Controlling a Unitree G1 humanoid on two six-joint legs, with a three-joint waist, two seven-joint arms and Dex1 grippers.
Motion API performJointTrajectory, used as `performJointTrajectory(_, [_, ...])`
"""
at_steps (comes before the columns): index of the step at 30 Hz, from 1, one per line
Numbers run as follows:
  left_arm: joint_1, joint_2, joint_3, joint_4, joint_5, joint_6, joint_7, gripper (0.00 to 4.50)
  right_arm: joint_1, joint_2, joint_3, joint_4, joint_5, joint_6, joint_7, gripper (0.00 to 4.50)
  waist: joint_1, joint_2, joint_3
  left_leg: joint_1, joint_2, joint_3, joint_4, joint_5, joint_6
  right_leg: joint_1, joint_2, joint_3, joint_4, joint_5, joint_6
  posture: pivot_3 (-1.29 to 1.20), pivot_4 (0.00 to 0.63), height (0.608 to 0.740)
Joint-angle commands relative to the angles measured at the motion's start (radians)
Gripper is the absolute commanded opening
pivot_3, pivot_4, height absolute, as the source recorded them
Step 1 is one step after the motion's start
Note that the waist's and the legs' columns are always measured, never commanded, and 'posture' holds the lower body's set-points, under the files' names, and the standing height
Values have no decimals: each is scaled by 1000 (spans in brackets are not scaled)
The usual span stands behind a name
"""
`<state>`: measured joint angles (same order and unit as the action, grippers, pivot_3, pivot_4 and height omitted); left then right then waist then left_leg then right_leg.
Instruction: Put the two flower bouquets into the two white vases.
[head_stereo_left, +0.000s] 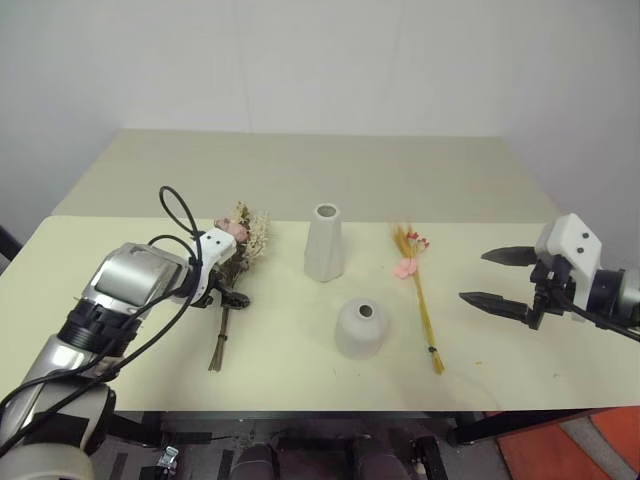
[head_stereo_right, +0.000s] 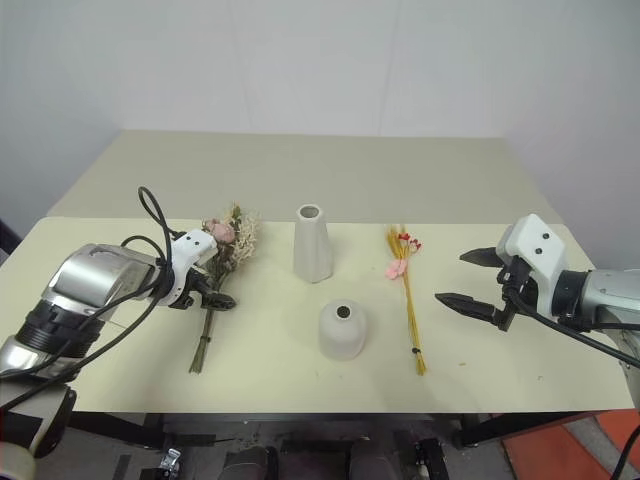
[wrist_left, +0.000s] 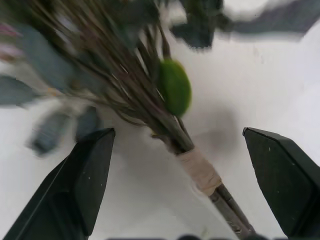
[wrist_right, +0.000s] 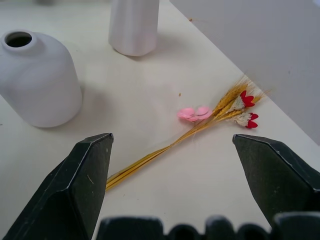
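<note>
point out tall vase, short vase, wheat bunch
tall vase (head_stereo_left: 324, 245), left eye view, mid body
short vase (head_stereo_left: 361, 331), left eye view, front wall below hole
wheat bunch (wrist_right: 165, 150), right wrist view, yellow stalks

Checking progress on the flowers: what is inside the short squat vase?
Nothing sticks out of the short squat vase; its top hole looks dark and bare. Its walls hide the interior below.
</note>
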<state>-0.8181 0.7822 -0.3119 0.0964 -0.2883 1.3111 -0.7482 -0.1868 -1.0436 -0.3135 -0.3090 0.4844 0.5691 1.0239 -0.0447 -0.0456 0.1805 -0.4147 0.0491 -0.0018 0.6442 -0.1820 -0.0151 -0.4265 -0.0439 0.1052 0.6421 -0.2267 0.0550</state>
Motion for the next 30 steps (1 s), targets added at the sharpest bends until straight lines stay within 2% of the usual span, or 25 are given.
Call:
performJointTrajectory(1, [-31,-35,-15,63,45,0,48,3548,-12,3,-33,-28,13,-19,-9,4500,1,0,0,1,0,0,0,0,0,1,0,0,0,0,0,0,150,740])
performJointTrajectory(9, [-55,-57,46,113,87,-66,105,961,17,6,-75,-58,29,-2,-13,4500,2,0,0,3,0,0,0,0,0,3,0,0,0,0,0,0,150,740])
performJointTrajectory(12, [-15,-103,195,92,79,-208,189,116,22,9,-78,-59,30,2,-18,4500,2,0,0,1,0,0,0,0,0,2,-1,0,0,0,0,0,150,740])
performJointTrajectory(15, [29,-160,352,60,55,-460,242,112,11,14,-66,-53,31,3,-25,4500,2,0,0,0,0,0,0,0,0,1,-1,0,-1,1,0,0,150,740])
performJointTrajectory(18, [15,-219,475,69,-2,-587,256,112,-3,19,-53,-44,29,2,-31,4500,4,0,0,0,0,0,0,0,0,1,-1,0,-1,1,0,0,150,740])
performJointTrajectory(20, [-35,-310,579,80,-89,-717,270,112,-21,22,-37,-31,24,0,-37,4500,6,0,0,0,0,0,1,0,0,2,-1,0,-1,2,0,0,150,740])
performJointTrajectory(22, [-109,-376,641,99,-173,-769,249,112,-39,25,-22,-23,19,-2,-42,4500,15,0,0,0,0,0,2,0,0,2,-1,0,-1,2,1,0,150,740])
performJointTrajectory(30, [-327,-473,610,258,-318,-863,-30,112,-45,34,-11,-30,15,-4,-54,4500,24,0,0,-1,-1,0,2,0,0,3,-1,0,-4,2,2,0,150,740])
